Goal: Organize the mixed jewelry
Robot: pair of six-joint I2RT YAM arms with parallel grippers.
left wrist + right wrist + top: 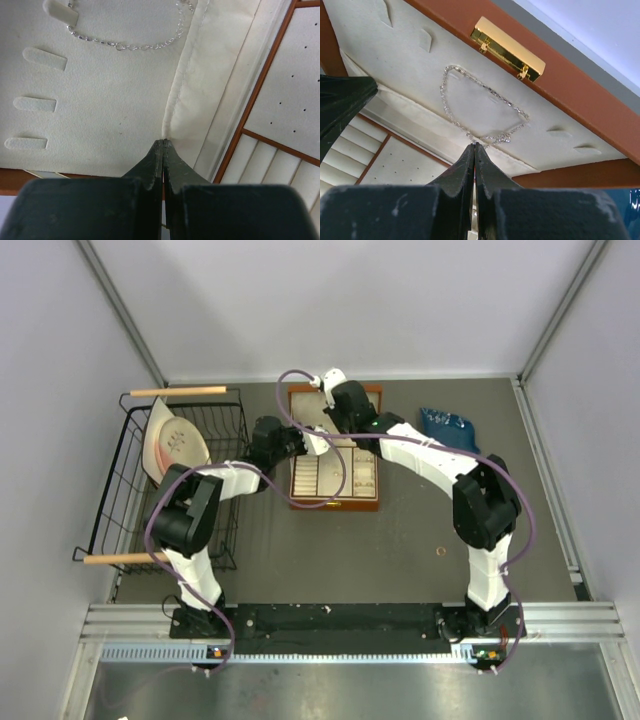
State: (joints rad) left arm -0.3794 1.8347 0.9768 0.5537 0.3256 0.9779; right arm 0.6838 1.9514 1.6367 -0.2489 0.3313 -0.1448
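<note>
The chain point(451, 116) loops across the lid point(395, 55), its lowest bend just beyond the clenched right end effector point(474, 145) (the left end effector point(164, 142), also clenched, is farther).

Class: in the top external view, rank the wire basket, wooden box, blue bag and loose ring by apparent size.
Largest to smallest:
black wire basket
brown wooden box
crumpled blue bag
tiny loose ring

We see a dark grey table point(400, 550). At its back middle stands an open wooden box point(335, 505). A black wire basket point(115, 475) sits along the left edge, and a crumpled blue bag point(447, 427) lies at the back right, near the box. A tiny ring point(441, 552) lies alone on the right, well apart from the box.
</note>
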